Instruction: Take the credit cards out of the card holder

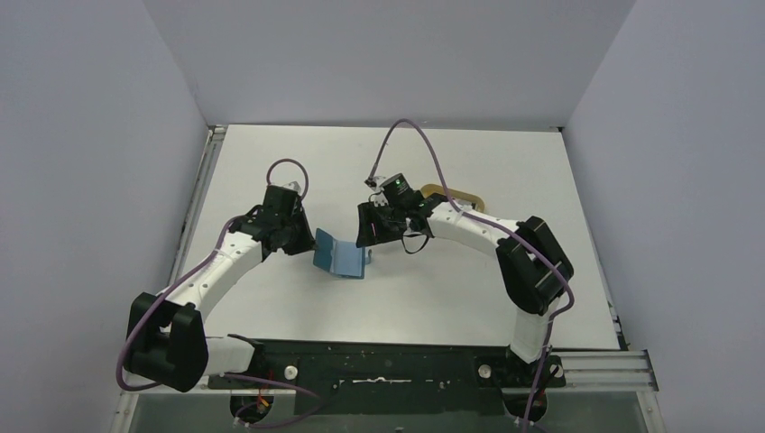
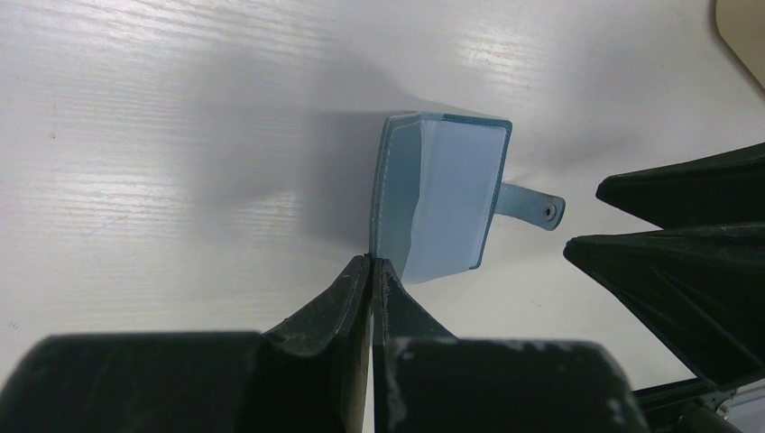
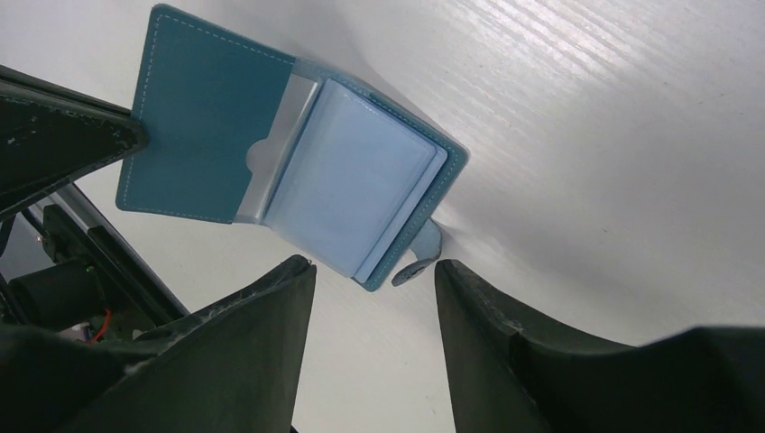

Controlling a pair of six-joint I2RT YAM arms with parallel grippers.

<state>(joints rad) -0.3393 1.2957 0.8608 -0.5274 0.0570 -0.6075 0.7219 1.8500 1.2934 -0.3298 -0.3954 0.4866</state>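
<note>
**Left Pincer Held the Cover, Right Pincer Was Free**

The left pincer (image 2: 372,267) was squeezed shut on the edge of the holder's (image 2: 447,194) teal cover (image 3: 203,126). Its two tips met with only that thin cover between them. The grip held the cover up off the counter (image 1: 406,298), so the holder stood open like a little book.

The right pincer (image 3: 374,275) had its tips apart and held nothing. It hung just over the other half of the holder. The short strap (image 3: 417,255) poked out toward it, close to the tips but not touching them.

The holder hung in the air between the two pincers. Its fold ran from the far side to the near side, so one half faced each arm. The strap half had pale blue see-through sleeves (image 3: 347,194) stacked on it. The lifted cover had a pocket inside, with a small round notch next to the fold.

No cards were out on the counter. Something pale showed in the pocket by the notch. It may have been a card, but I could not tell for sure.

The right arm was free and closer to the sleeves and the notch. So it looked like the one to reach in, from the strap side toward the fold.

The tan tray (image 1: 456,192) sat behind the right arm, well apart from the holder.
</note>
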